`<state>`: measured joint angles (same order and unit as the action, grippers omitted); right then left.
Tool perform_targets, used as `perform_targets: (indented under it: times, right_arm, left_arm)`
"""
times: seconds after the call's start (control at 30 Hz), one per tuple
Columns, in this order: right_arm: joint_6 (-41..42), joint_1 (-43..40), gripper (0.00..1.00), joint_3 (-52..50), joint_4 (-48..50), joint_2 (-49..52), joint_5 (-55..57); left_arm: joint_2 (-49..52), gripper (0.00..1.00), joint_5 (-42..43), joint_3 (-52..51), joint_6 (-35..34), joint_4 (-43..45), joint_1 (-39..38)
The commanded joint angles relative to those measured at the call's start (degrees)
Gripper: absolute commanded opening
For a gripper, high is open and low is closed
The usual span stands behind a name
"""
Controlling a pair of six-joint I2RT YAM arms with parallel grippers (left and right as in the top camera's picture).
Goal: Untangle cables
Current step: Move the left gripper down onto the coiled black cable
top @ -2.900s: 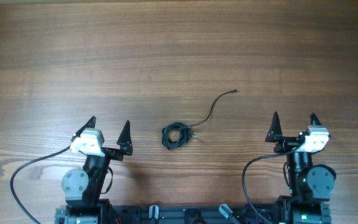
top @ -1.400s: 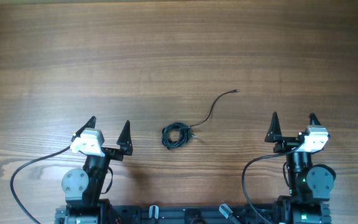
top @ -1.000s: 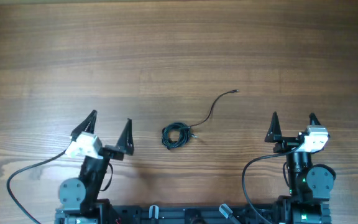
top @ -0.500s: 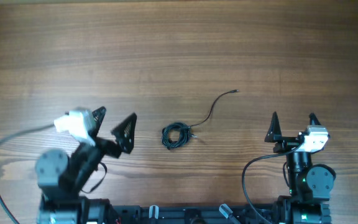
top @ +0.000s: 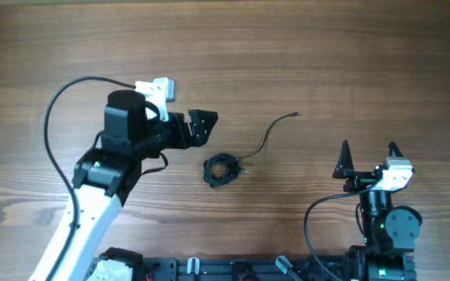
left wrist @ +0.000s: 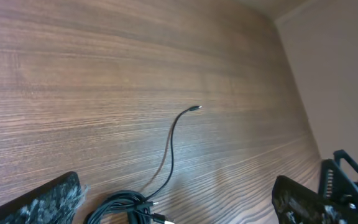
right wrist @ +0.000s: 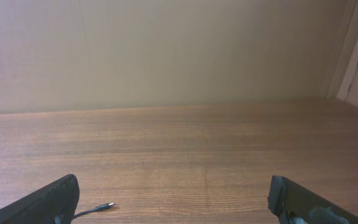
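Note:
The cables [top: 221, 170] lie as a small black coil in the middle of the wooden table, and one thin tail [top: 266, 136] curves up and right to a tiny plug [top: 296, 115]. My left gripper [top: 208, 127] hovers just up and left of the coil, open and empty. In the left wrist view the coil [left wrist: 128, 208] lies low between the wide-spread fingers [left wrist: 45, 199], and the tail ends at its plug [left wrist: 196, 108]. My right gripper [top: 369, 150] stands open at the front right, apart from the cables. Its wrist view shows only the plug end [right wrist: 106, 205].
The left arm's thick black cable [top: 53, 117] arcs over the table's left side. Both arm bases [top: 381, 234] stand at the front edge. The right arm [left wrist: 348, 180] shows at the far right of the left wrist view. A beige wall [right wrist: 166, 50] rises behind the table.
The left arm has swung up from its rest pose and reached forward and right, bringing its open gripper close to the coil. The right arm and the cables have not moved.

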<state>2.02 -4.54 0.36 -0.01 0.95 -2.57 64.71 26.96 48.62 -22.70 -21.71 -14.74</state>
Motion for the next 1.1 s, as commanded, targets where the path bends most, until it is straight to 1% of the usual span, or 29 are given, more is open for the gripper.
perform_targets:
  times: [0.0,0.1,0.13,0.23,0.33,0.4,0.5,0.57,0.77,0.83,0.93,1.07]
  right_arm:
    - [-0.4,0.2,1.0,-0.1,0.1,-0.2,-0.5]
    - [-0.4,0.2,1.0,-0.1,0.1,-0.2,-0.5]
    - [-0.4,0.2,1.0,0.0,0.1,-0.2,-0.5]
    - [-0.4,0.2,1.0,-0.1,0.1,-0.2,-0.5]
    - [-0.4,0.2,1.0,-0.1,0.1,-0.2,-0.5]
    - [-0.4,0.2,1.0,-0.1,0.1,-0.2,-0.5]
    - [-0.4,0.2,1.0,0.0,0.1,-0.2,-0.5]
    - [-0.4,0.2,1.0,-0.1,0.1,-0.2,-0.5]
    - [-0.4,0.2,1.0,-0.1,0.1,-0.2,-0.5]
    - [-0.5,0.2,1.0,-0.1,0.1,-0.2,-0.5]
    - [-0.5,0.2,1.0,0.0,0.1,-0.2,-0.5]
    - [-0.5,0.2,1.0,-0.1,0.1,-0.2,-0.5]
  left_arm:
    - [3.6,1.0,0.7,1.2,-0.4,0.4,-0.4]
    - [6.7,1.0,0.2,1.2,-0.5,0.3,-2.3]
    - [8.0,0.99,-2.0,1.2,-0.8,0.3,-4.2]
    - [11.4,0.98,-15.0,1.2,-4.9,0.2,-10.3]
    - [15.2,0.94,-27.1,1.2,-8.1,0.3,-15.6]
    - [17.7,0.93,-30.5,1.2,-8.0,0.5,-17.9]
    - [20.7,0.88,-30.6,1.2,-8.0,0.6,-20.3]
    - [22.6,0.8,-30.9,1.2,-8.0,1.4,-20.6]
    - [23.5,0.72,-29.8,1.2,-8.3,1.8,-21.1]
    - [23.6,0.71,-30.4,1.2,-8.2,1.3,-21.6]
    - [23.8,0.67,-36.5,1.2,-7.9,-1.8,-21.5]
    - [24.5,0.67,-38.2,1.1,-7.4,-8.7,-21.5]
